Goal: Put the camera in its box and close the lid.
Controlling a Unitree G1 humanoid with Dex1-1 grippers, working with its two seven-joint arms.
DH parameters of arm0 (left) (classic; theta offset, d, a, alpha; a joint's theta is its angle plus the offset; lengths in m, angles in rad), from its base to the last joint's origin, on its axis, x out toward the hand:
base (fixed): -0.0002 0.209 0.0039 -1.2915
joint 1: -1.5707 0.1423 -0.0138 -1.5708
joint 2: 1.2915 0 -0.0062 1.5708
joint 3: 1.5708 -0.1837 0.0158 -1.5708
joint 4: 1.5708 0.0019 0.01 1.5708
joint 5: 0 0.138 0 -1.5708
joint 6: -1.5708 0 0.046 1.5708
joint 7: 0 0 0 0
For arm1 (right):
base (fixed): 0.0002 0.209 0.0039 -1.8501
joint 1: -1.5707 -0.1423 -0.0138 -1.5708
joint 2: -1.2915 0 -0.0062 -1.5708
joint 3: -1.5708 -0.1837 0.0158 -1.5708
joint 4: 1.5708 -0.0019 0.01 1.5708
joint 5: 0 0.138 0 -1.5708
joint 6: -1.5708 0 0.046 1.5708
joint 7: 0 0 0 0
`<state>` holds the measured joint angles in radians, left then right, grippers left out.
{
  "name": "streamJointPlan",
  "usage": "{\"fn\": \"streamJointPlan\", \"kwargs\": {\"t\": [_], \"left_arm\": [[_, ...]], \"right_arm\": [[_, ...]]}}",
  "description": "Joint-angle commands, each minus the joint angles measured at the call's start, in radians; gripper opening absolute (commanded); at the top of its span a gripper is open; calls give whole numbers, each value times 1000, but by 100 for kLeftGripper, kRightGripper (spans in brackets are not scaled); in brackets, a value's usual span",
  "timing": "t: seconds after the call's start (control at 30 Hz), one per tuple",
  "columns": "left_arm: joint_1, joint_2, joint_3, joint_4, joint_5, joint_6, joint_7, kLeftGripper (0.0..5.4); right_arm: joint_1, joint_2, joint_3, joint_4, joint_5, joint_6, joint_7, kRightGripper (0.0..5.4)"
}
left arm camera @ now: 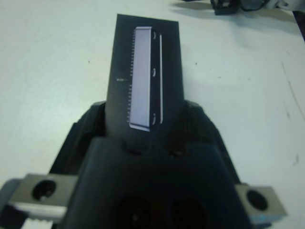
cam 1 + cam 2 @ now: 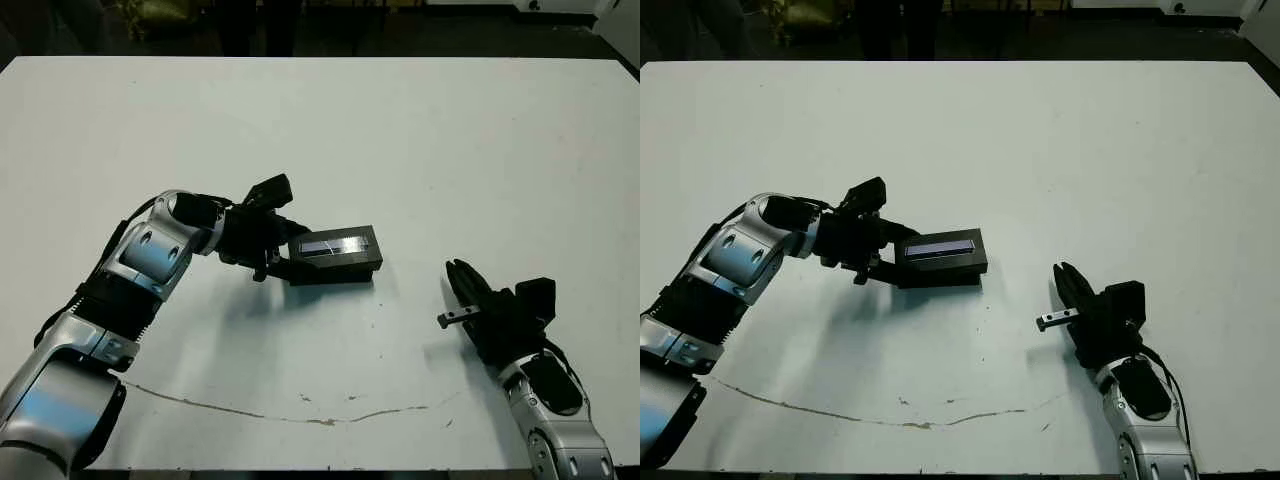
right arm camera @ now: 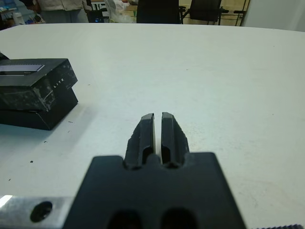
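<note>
The black box (image 2: 338,270) rests near the middle of the table. On it sits the lid (image 2: 338,243), a black panel with a silver-grey strip; in the right wrist view the lid (image 3: 35,78) rides a little high on the box (image 3: 40,112). My left gripper (image 2: 288,254) is at the box's left end, its fingers (image 1: 88,129) hugging both sides of the lid (image 1: 145,71). Off to the right, my right gripper (image 2: 460,280) lies low over the table, shut and empty, its fingers (image 3: 145,136) pressed together. The camera is out of view.
A thin brownish crack line (image 2: 300,418) runs across the white table (image 2: 450,140) near its front edge. Beyond the far edge are dark chairs (image 3: 157,12) and part of a person (image 3: 57,12).
</note>
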<state>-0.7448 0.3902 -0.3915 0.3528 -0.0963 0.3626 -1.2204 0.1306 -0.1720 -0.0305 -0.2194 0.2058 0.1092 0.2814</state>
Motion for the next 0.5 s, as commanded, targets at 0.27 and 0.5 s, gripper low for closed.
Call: {"fn": "streamJointPlan", "kwargs": {"t": [0.27,0.5], "left_arm": [[-65,13,-50,133,80,-80,-62,261],[-90,-10,-62,205,93,-106,-102,261]], "right_arm": [[20,4,3,4,-2,27,-9,0],[19,9,1,18,10,10,2,0]]}}
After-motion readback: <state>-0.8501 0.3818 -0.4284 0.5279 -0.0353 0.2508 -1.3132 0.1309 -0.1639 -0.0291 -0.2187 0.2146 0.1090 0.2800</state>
